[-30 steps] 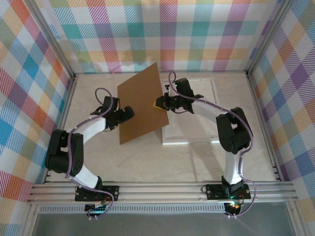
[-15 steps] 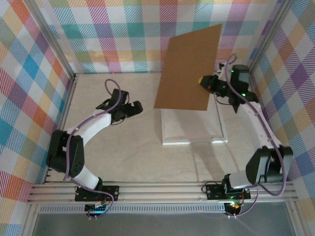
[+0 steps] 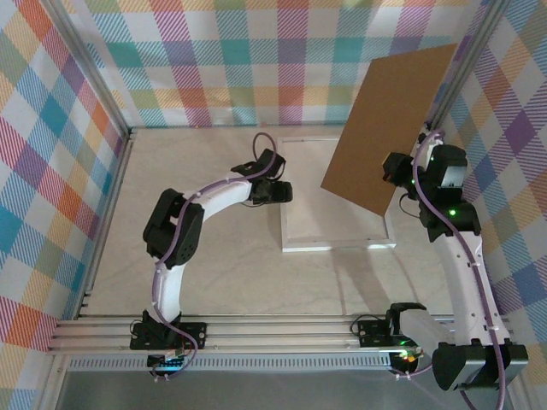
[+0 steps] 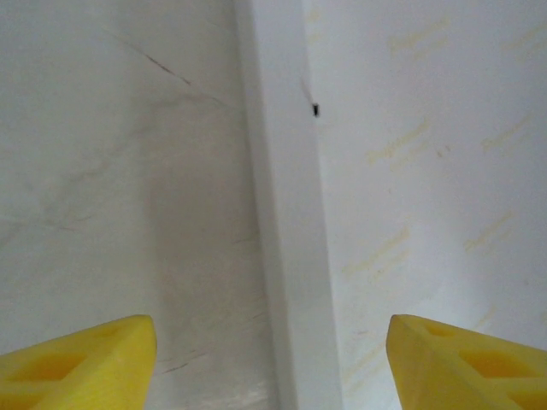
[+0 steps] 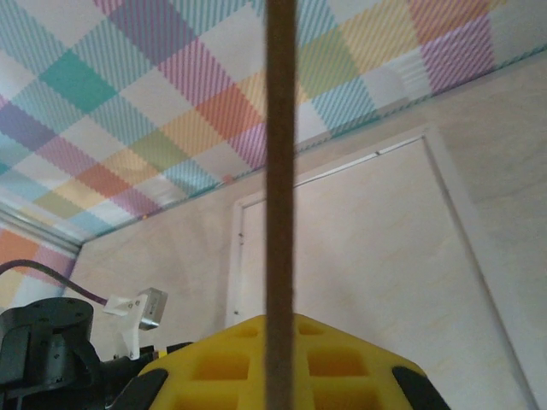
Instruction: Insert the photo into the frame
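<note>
The white frame lies flat on the table right of centre, with a pale sheet inside it. My left gripper hangs open over the frame's left border, one yellow fingertip on each side of it, nothing between them. My right gripper is shut on a plain brown backing board, held up tilted at the right, above the frame's far right corner. In the right wrist view the board shows edge-on between the yellow fingers, with the frame below. The pale sheet is the photo, face down.
Checked walls close in the table at the back and on both sides; the raised board's top corner reaches the back right corner post. The pale sheet carries faint yellowish print. Bare table lies left and in front of the frame.
My right arm has swung the brown board up and to the right, off the frame. My left arm has moved right to the frame's left border and its jaws have narrowed a little.
</note>
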### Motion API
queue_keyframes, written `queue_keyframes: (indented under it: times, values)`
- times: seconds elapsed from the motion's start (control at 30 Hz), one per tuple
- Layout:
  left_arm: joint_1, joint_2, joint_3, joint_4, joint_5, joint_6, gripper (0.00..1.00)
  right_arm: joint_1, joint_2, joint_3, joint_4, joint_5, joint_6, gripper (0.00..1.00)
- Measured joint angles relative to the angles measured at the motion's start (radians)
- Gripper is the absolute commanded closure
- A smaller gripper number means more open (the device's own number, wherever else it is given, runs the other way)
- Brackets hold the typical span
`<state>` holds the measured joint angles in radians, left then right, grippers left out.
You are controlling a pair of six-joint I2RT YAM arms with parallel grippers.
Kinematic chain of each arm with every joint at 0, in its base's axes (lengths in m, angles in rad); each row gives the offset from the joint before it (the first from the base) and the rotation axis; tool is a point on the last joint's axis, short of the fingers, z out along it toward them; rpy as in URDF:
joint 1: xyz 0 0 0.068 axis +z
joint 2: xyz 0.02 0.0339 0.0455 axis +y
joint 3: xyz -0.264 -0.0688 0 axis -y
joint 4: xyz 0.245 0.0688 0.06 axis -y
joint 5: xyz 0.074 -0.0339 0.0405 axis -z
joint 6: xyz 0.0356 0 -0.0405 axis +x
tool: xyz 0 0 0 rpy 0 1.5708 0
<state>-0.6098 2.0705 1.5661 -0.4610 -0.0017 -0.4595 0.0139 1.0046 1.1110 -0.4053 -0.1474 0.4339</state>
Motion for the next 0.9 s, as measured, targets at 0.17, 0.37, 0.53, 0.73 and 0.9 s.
queue_keyframes:
  times: [0.17,0.37,0.53,0.73,0.9]
  values:
    - [-0.018,0.071,0.071,-0.039,-0.010,-0.001,0.42,-0.001,-0.001,-0.011,-0.006,0.034,-0.011,1.00]
    - [-0.018,0.094,0.080,-0.049,-0.037,-0.016,0.57,-0.001,-0.002,-0.014,-0.014,0.034,-0.021,1.00]
    - [-0.007,0.084,0.044,-0.004,-0.042,-0.033,0.75,-0.001,-0.002,-0.017,-0.015,0.029,-0.022,1.00]
    - [0.032,-0.010,-0.092,0.030,-0.056,-0.042,0.80,-0.001,0.023,-0.018,0.001,-0.023,-0.020,1.00]
    - [0.092,-0.111,-0.231,0.041,-0.065,-0.041,0.80,-0.001,0.088,-0.017,0.029,-0.109,0.002,1.00]
